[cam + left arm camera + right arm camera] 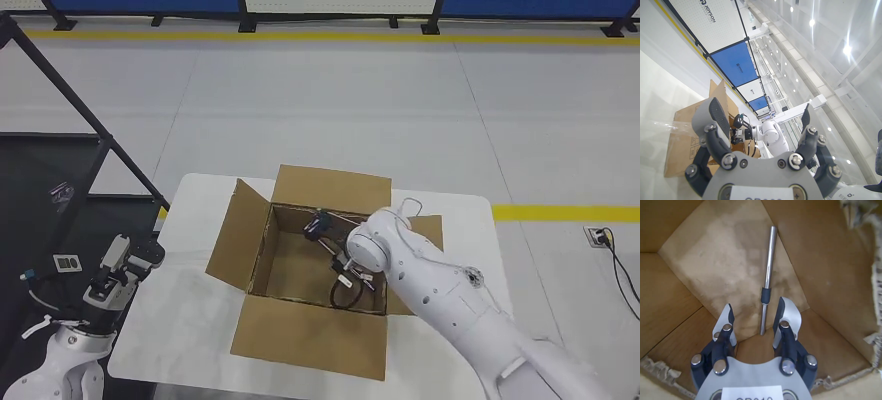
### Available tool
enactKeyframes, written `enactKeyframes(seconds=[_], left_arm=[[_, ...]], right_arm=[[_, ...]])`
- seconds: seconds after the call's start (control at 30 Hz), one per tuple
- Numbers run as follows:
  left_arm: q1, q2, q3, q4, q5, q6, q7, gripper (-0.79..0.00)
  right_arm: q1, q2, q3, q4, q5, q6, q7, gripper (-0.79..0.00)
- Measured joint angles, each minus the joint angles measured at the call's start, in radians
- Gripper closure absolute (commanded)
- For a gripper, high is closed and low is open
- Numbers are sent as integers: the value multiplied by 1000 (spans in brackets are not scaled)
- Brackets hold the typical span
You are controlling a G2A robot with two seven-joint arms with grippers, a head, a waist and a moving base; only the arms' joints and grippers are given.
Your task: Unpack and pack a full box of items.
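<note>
An open cardboard box (312, 330) stands on the white table (200, 310) with its flaps spread. My right gripper (755, 309) hangs inside the box (829, 266), open, with nothing between its fingers. On the box floor lies a shiny metal rod (769, 262) with a black collar (765, 294), slanting away from the foot of one wall; the rod's near end sits between and below the fingertips, apart from them. My left gripper (761, 111) is beside the table's left edge, off the box (685, 140), open and empty, tilted up toward the ceiling. The right arm (440, 290) reaches into the box from the right.
Black netting on a dark frame (60, 190) stands left of the table. The box's torn flap edges (876, 266) ring the right gripper. A strip of clear tape (668, 126) hangs off the box's side. Bare tabletop lies left of the box.
</note>
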Motion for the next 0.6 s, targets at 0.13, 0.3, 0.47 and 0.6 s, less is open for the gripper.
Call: enactKeyframes(seconds=[0.13, 0.3, 0.47, 0.6], left_arm=[[0, 0, 0, 0, 0, 0, 0, -785], [0, 0, 0, 0, 0, 0, 0, -785], [0, 0, 0, 0, 0, 0, 0, -785], [0, 0, 0, 0, 0, 0, 0, -785]], right_arm=[[10, -27, -15, 111, 23, -12, -59, -385], [26, -61, -44, 210, 6, 10, -102, -354], [46, -96, -59, 274, 13, 3, -133, -292], [60, -121, -69, 324, 18, -12, -149, -292]])
